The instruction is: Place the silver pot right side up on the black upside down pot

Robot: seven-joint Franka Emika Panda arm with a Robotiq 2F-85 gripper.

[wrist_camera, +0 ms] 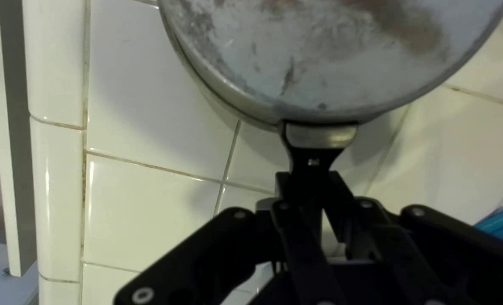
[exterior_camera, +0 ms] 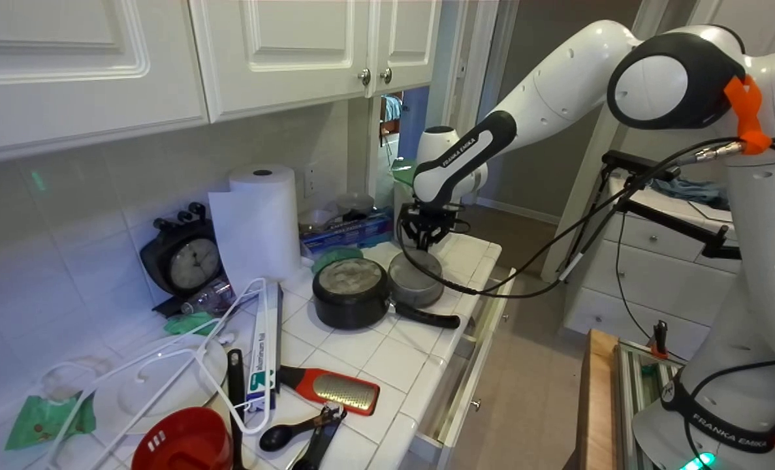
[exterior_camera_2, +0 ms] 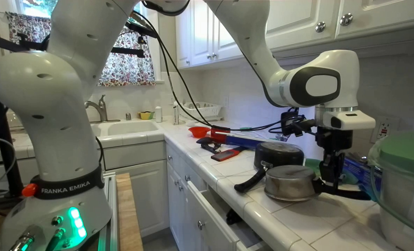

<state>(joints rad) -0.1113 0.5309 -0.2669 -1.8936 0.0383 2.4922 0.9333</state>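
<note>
The silver pot (exterior_camera: 416, 281) is upside down at the counter's end, beside the black pot (exterior_camera: 351, 294). It also shows base up in an exterior view (exterior_camera_2: 290, 184) and in the wrist view (wrist_camera: 319, 55). The black upside down pot (exterior_camera_2: 279, 155) has its grey base up, and its handle (exterior_camera_2: 250, 181) points toward the counter's front edge, close past the silver pot. My gripper (exterior_camera_2: 328, 183) points down with its fingers on both sides of the silver pot's black handle, near the pot; the wrist view shows this too (wrist_camera: 309, 186). The rim looks on or barely above the tiles.
An open drawer (exterior_camera: 485, 365) juts out below the counter's front edge. A large green-lidded container (exterior_camera_2: 402, 181) and a blue box (exterior_camera: 354, 234) stand near the gripper. A paper towel roll (exterior_camera: 266, 228), red grater (exterior_camera: 341, 390) and white hangers (exterior_camera: 198, 356) lie beyond the black pot.
</note>
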